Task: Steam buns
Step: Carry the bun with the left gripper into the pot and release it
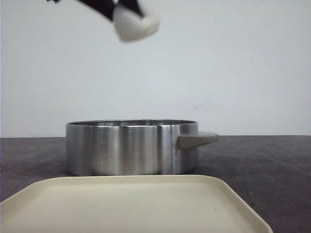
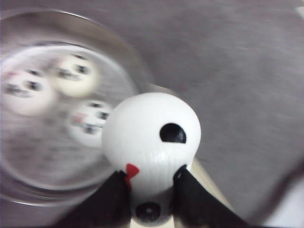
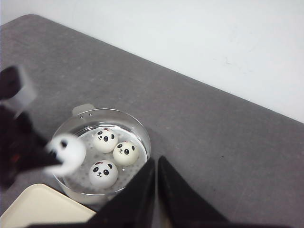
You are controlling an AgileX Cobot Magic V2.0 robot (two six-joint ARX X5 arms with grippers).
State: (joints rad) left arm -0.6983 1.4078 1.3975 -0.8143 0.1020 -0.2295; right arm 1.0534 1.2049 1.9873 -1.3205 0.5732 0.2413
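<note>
Left gripper (image 2: 151, 197) holds a white panda bun (image 2: 152, 142) between its jaws, high above the steel pot (image 1: 131, 148) on the grey worktop (image 1: 262, 160). Three buns (image 3: 114, 156) sit inside the pot – right gripper (image 3: 156, 190) jaws closed, empty.

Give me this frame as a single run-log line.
left gripper: shut on panda bun, above steamer pot | pot: three buns inside | right gripper: shut, empty | tray: empty

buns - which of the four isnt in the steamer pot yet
The bun clamped in the left gripper, held in the air above the pot. The other three lie inside it.
</note>
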